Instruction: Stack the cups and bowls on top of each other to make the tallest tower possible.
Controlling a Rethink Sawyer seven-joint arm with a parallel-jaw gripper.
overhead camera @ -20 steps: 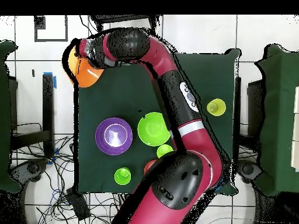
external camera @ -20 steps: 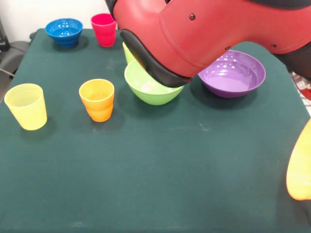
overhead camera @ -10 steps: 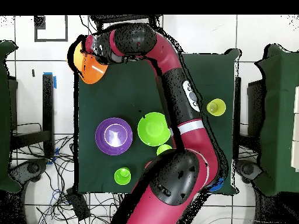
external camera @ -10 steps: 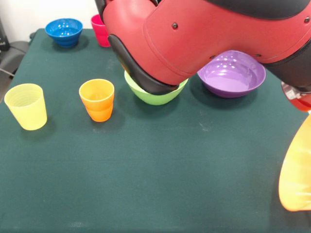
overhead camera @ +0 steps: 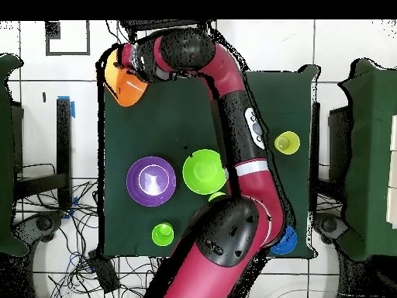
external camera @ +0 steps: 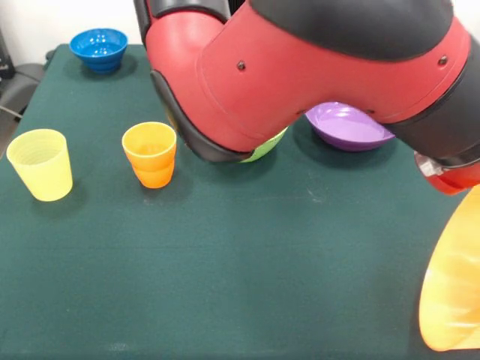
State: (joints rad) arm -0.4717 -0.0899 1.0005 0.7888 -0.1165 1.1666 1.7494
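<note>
My gripper (overhead camera: 128,67) is shut on the very large yellow-orange bowl (overhead camera: 122,85) and holds it tilted above the table's corner. In the front view this bowl (external camera: 453,289) hangs at the right edge. The lime green bowl (overhead camera: 203,171) and the purple bowl (overhead camera: 150,180) sit side by side mid-table. In the front view the arm hides most of the lime green bowl (external camera: 268,145) and part of the purple bowl (external camera: 346,125). The pale yellow cup (external camera: 40,164), the orange cup (external camera: 150,154) and the blue bowl (external camera: 98,49) stand at the left. A green cup (overhead camera: 163,233) stands near the purple bowl.
The red arm (external camera: 300,71) spans the far half of the green table (external camera: 225,270) and hides the red-pink cup and the small orange bowl. The lime-yellow cup (overhead camera: 217,198) peeks out beside the arm. Cables lie on the floor around the table.
The arm has swung with the yellow-orange bowl, which moved in over the table's corner and closer to the front camera. The arm now hides the red-pink cup and more of the lime green bowl.
</note>
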